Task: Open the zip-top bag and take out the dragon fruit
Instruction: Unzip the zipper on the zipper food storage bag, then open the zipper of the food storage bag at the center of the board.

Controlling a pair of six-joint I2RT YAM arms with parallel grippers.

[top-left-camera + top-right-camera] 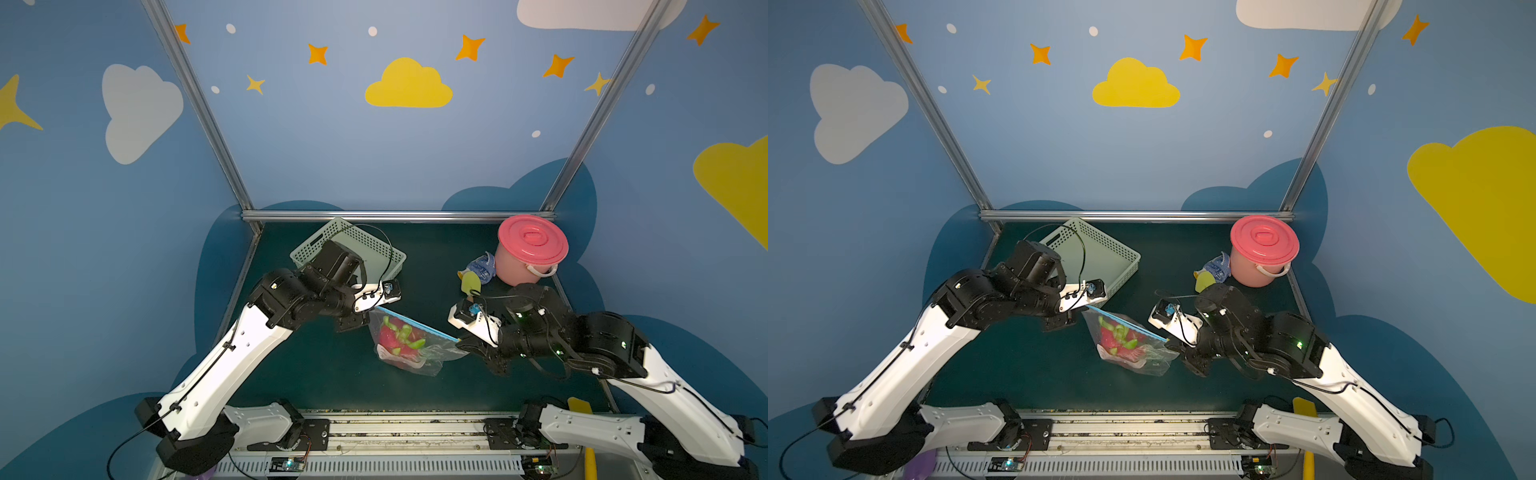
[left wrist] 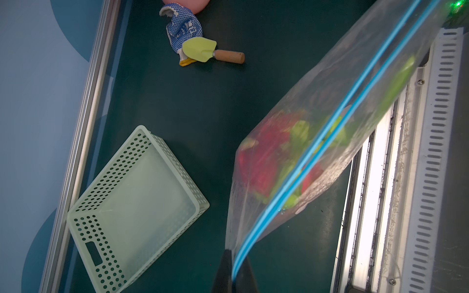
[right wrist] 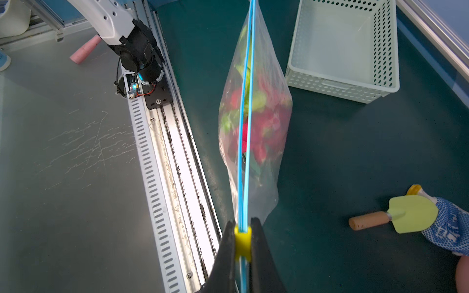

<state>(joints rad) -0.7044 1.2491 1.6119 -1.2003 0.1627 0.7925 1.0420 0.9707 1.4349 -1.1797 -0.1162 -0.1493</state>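
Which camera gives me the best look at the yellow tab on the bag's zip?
Right wrist view: the yellow tab sits close up, pinched between the right gripper and its fingers. Both top views hide it behind that gripper; the left wrist view shows only the blue zip strip.

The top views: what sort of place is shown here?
Probably a robot test booth, not a home: two robot arms mounted on a rail at a green table, a metal frame around it, and walls painted with clouds and stars.

- Middle: bag (image 1: 409, 345) held up between the two grippers.
- Far left: basket (image 1: 305, 251).
- Far right: bucket (image 1: 532, 245), glove (image 1: 482, 266) and trowel (image 1: 471, 284) crowd together.
- Open: the gap between basket and glove, and the near strip of mat.
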